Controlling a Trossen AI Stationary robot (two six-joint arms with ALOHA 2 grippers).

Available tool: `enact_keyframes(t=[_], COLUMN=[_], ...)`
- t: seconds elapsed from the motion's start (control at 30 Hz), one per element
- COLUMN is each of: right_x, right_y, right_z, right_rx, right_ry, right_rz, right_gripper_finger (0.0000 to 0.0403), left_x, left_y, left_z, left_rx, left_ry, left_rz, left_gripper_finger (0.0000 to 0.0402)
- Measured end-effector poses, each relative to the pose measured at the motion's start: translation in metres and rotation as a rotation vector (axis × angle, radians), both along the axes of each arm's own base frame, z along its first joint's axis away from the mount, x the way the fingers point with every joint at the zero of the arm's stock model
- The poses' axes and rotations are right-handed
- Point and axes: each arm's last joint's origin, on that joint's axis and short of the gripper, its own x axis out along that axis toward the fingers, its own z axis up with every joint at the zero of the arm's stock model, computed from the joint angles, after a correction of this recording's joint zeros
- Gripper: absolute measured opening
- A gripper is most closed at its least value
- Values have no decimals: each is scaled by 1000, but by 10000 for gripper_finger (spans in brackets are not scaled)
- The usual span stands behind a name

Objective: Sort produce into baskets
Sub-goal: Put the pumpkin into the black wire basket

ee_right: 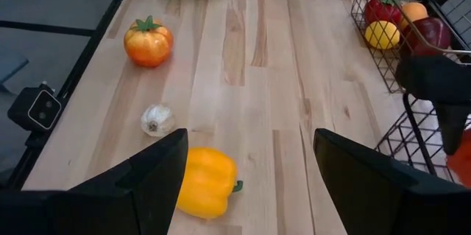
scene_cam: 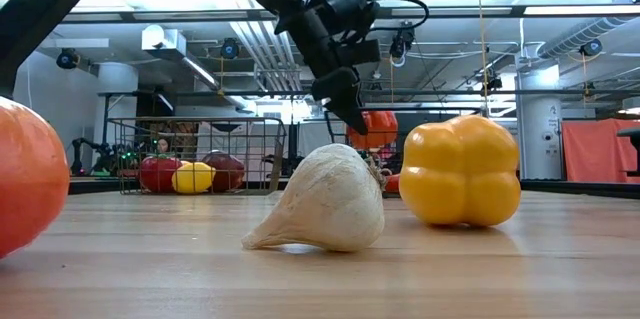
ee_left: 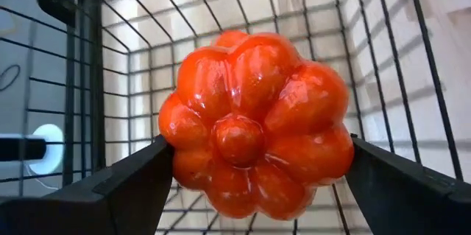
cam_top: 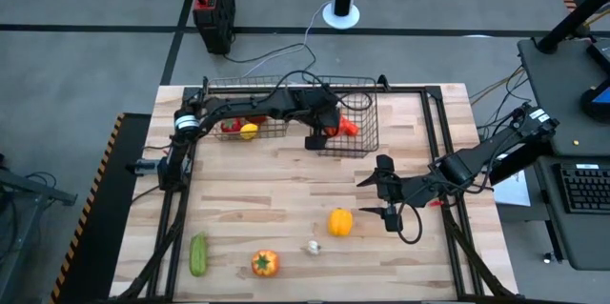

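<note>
Left hand (cam_top: pixel 329 134) grips orange pepper (ee_left: pixel 254 121) – seemingly above basket (cam_top: pixel 367 113).

Orange pepper (ee_left: pixel 254 124) over basket (cam_top: pixel 367 113); four pieces outside

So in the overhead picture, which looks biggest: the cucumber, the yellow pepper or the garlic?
1. Cucumber, the longest.
2. Yellow pepper, shorter but fatter, so this ranking is close.
3. Garlic, clearly the smallest.

Both arms (cam_top: pixel 257 109) are matte black with jointed links, silver collars near their bases, and thin black cables looped alongside.
</note>
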Motion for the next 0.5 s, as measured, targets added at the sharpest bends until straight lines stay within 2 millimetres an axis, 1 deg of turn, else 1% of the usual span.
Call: enact_keyframes(t=[0.5], right_x=[0], right_y=[0], right_z=[0], right_rx=[-7], right_ry=[0], right_rz=[4], right_gripper_finger=[288], left_x=[2], left_y=[1], left_z=[1], left_rx=[8], left_ry=[-26], left_rz=[10], left_gripper_finger=[349])
